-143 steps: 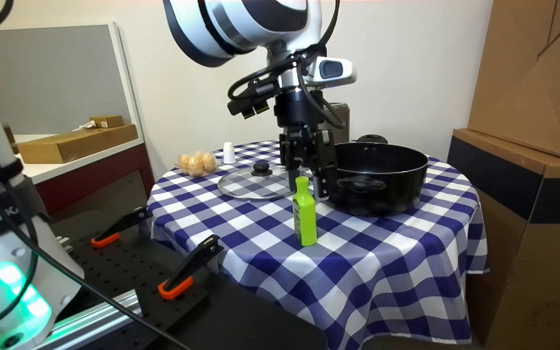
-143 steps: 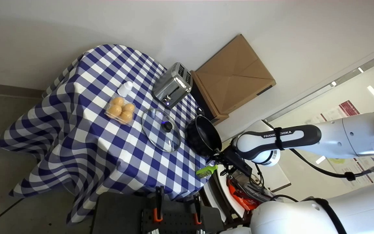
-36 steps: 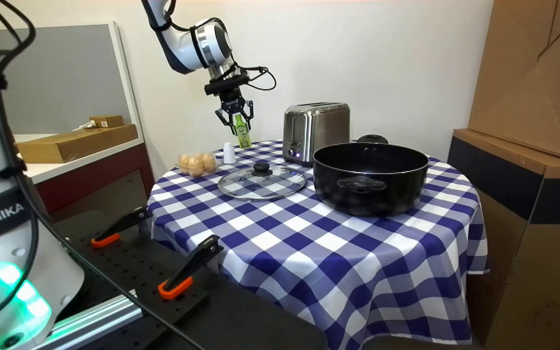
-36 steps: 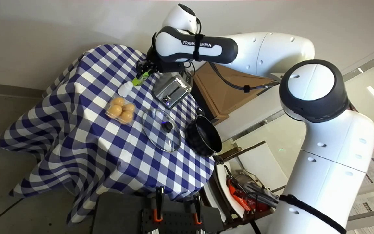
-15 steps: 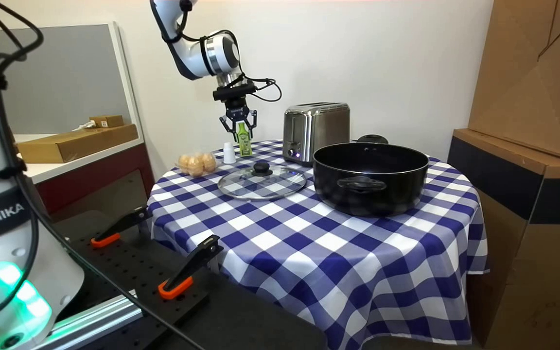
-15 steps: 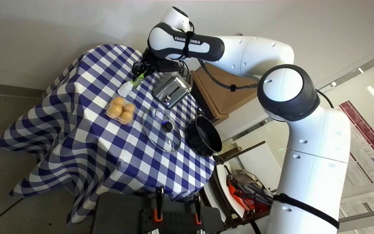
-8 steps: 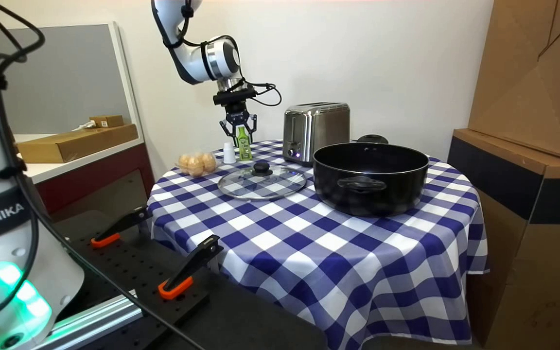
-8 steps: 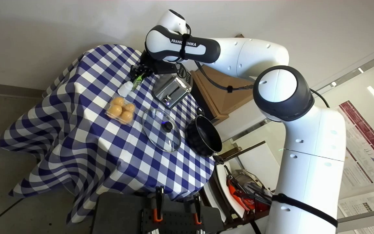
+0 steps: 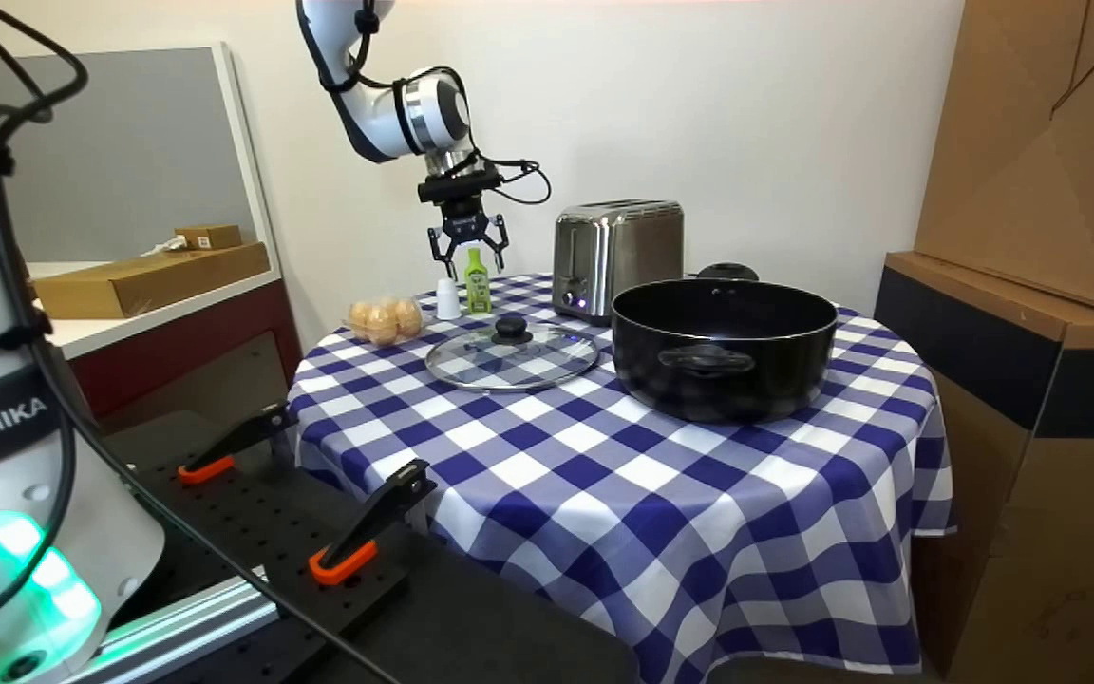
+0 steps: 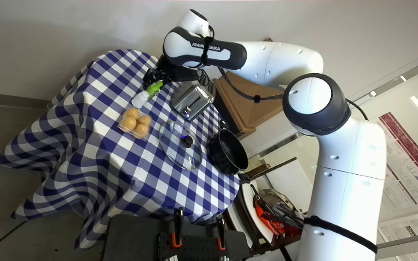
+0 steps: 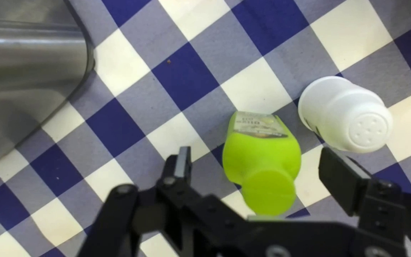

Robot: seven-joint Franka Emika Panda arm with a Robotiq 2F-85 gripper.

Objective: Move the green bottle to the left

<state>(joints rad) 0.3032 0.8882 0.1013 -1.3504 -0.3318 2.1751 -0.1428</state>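
Observation:
The green bottle [image 9: 478, 288] stands upright on the checkered tablecloth at the far left part of the table, just right of a small white shaker [image 9: 448, 299] in an exterior view. It also shows beside the shaker in an exterior view [image 10: 154, 89], its top partly hidden by the gripper. My gripper [image 9: 476, 266] is open around the bottle's top, pointing down. In the wrist view, the bottle [image 11: 262, 157] stands between the spread fingers of the gripper [image 11: 260, 173], with gaps on both sides. The right finger is close to the white shaker [image 11: 346, 114].
A clear pack of eggs [image 9: 386, 320] sits left of the shaker. A glass lid [image 9: 512, 356] lies nearer the front. A steel toaster [image 9: 618, 256] and a black pot [image 9: 726, 380] stand to the right. The toaster [image 11: 30, 71] also shows in the wrist view.
The bottle was carried from the front of the table near the pot to beside the shaker, then lowered onto the cloth. In the last half second my fingers opened and rose slightly.

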